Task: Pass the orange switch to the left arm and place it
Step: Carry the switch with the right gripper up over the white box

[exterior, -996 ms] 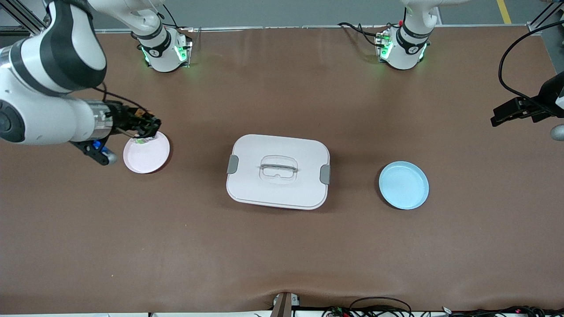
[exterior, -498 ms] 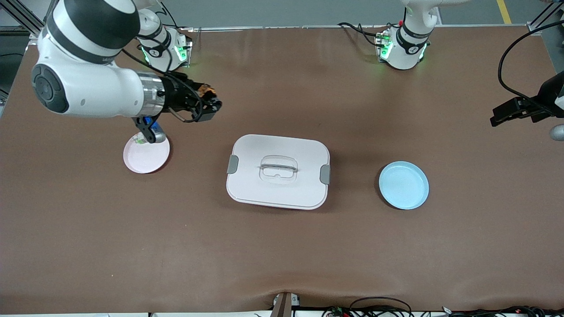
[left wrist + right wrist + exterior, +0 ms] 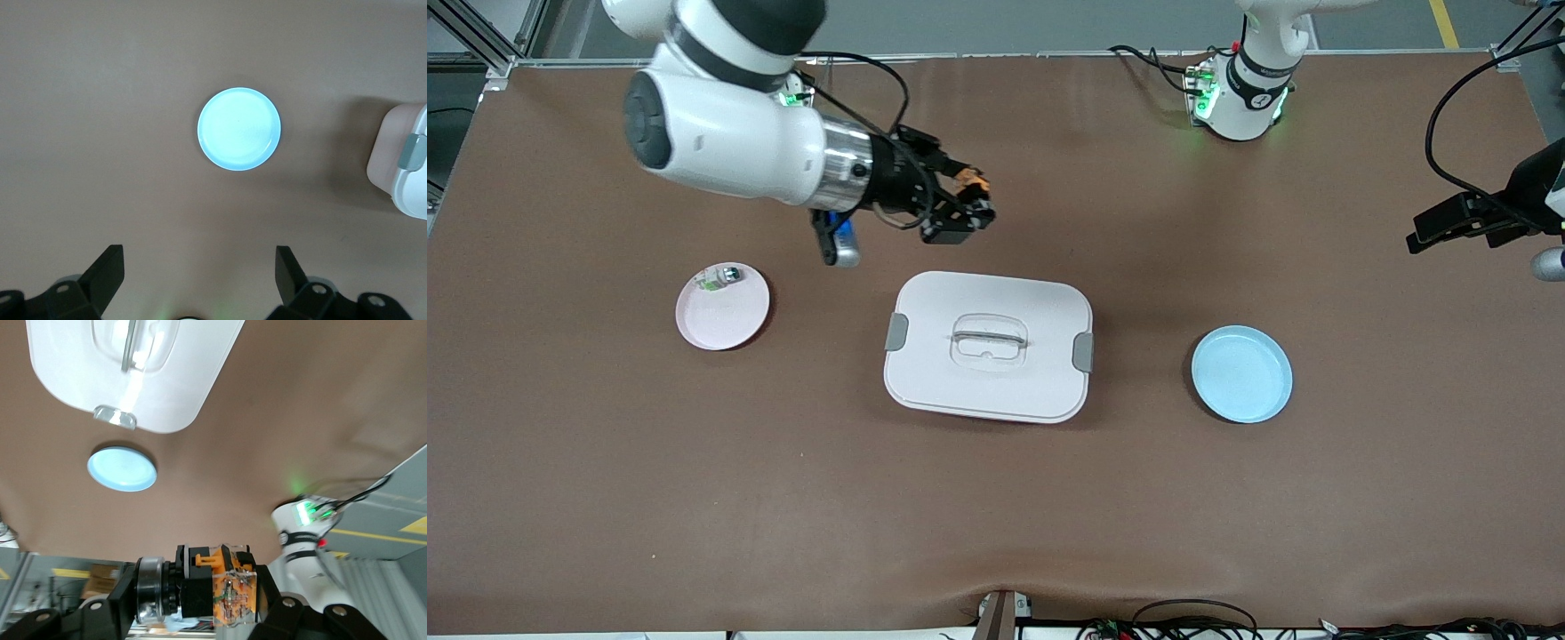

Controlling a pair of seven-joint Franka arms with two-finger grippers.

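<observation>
Right hand [image 3: 958, 213] was clamped on the switch [image 3: 970, 184], carried in the air just off the box's [image 3: 987, 347] base-side edge, likely skirting it. Left hand [image 3: 200, 283], fingers apart, waited above the plate [image 3: 239, 129] for the handover.

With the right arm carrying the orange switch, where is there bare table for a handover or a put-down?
Bare strips lie between the box and blue plate, between box and pink plate, and along the table edge nearest the front camera. The right gripper, shut on the orange switch, crowds the stretch between box and robot bases. The open left gripper waits at its end.
</observation>
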